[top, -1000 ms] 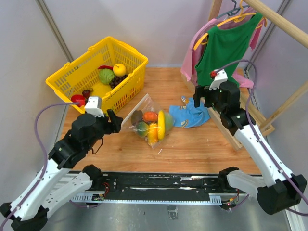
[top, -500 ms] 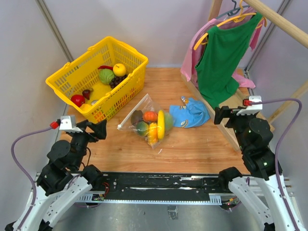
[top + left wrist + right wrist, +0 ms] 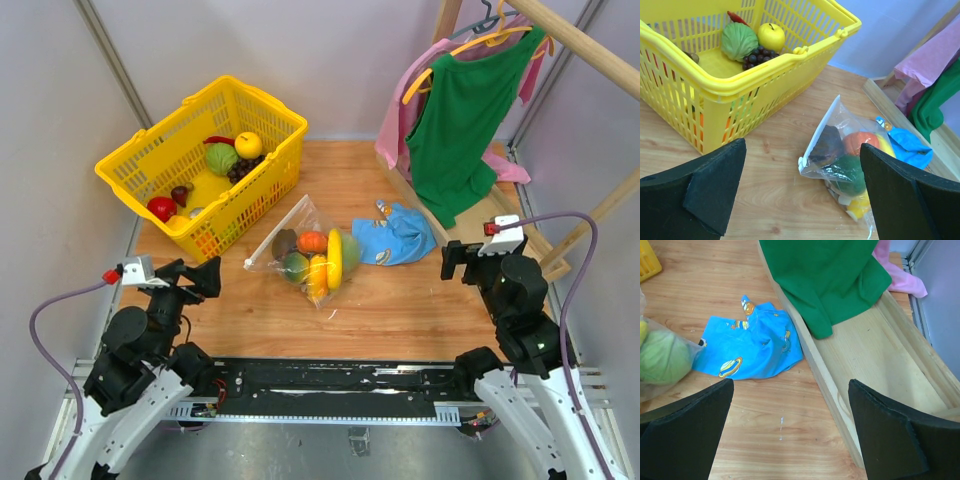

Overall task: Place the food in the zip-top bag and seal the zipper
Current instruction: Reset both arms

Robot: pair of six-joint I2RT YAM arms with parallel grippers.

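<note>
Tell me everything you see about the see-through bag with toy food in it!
The zip-top bag is clear, soft plastic, lying on the wooden table between the yellow basket and the blue cloth. Its pale zipper runs along the edge facing the basket. Inside: a banana, an orange, a green fruit and a dark fruit.

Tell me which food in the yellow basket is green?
The leafy cabbage. It's the only green one in plain view; the apple beside it is yellow and the grapes are dark purple.
</note>
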